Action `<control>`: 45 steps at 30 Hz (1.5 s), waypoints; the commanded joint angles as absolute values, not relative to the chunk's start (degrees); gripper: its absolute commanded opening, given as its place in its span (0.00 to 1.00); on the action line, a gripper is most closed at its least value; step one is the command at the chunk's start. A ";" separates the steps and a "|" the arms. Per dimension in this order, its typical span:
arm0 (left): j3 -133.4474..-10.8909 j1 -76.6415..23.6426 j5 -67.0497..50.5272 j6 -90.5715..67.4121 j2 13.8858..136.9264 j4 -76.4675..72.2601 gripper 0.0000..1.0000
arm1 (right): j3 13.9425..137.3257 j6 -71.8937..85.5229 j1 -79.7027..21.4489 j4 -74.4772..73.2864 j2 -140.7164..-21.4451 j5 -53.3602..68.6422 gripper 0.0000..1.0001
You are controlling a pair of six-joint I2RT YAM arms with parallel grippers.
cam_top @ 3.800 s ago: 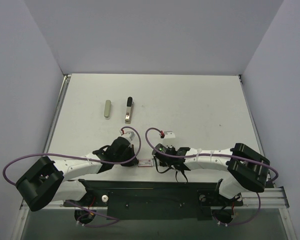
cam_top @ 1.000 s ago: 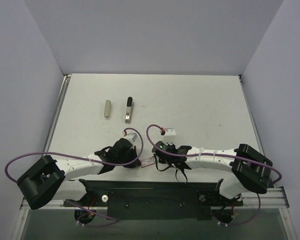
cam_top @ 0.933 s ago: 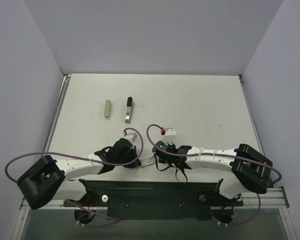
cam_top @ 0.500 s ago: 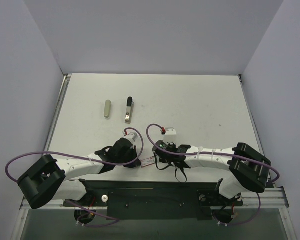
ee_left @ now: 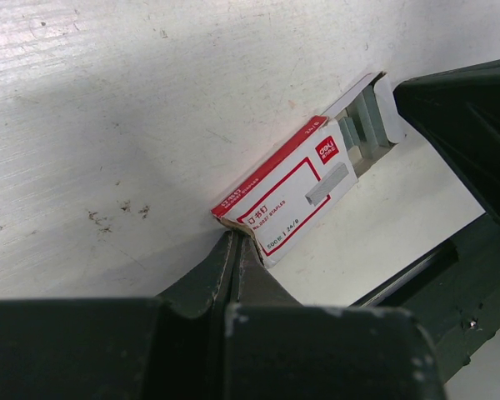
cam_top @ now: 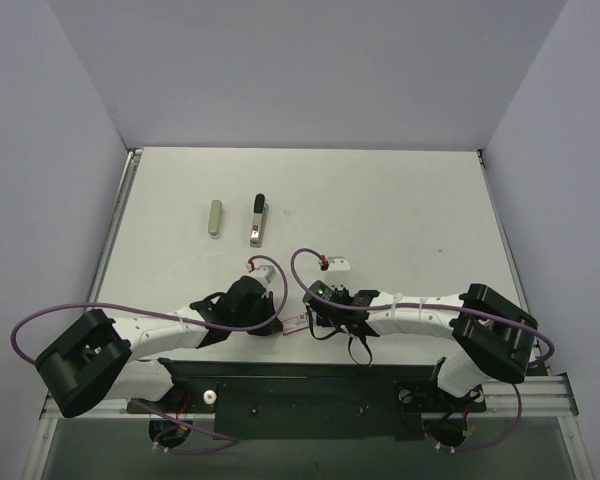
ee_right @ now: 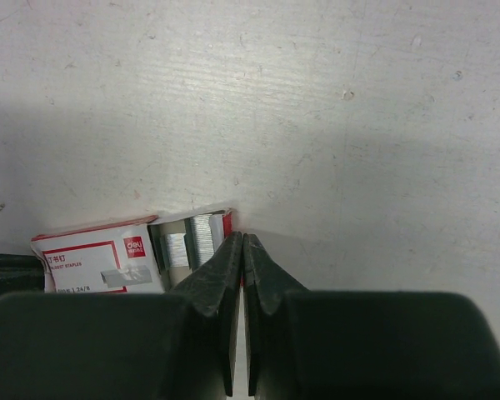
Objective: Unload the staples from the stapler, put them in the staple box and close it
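Noted slight leftward shift of right arm's elbow since a second ago; right claw [ee_right: 238, 242] still pinched fully shut, tips at open end of red-and-white box [ee_left: 292, 187], beside exposed staples [ee_right: 202, 237]. Left claw [ee_left: 236, 242] likewise pinched shut, tips against box's opposite end. Box close to near edge of table [cam_top: 400, 210], hemmed between both claws. Stapler [cam_top: 257, 220] flat, well apart beyond, black tip pointing away; grey box [cam_top: 214, 217] just left of it; bare surface out to far and right edges.
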State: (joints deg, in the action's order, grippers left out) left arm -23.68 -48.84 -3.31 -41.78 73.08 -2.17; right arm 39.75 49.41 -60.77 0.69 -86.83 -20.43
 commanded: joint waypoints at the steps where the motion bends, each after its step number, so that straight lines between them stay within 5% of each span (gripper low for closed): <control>1: -22.85 -49.57 -2.29 -41.13 75.15 2.99 0.00 | 39.38 49.31 -60.82 2.37 -87.01 -20.48 0.00; 45: -23.55 -50.01 -2.11 -40.96 76.03 3.16 0.00 | 41.31 50.01 -63.90 7.03 -92.37 -14.68 0.00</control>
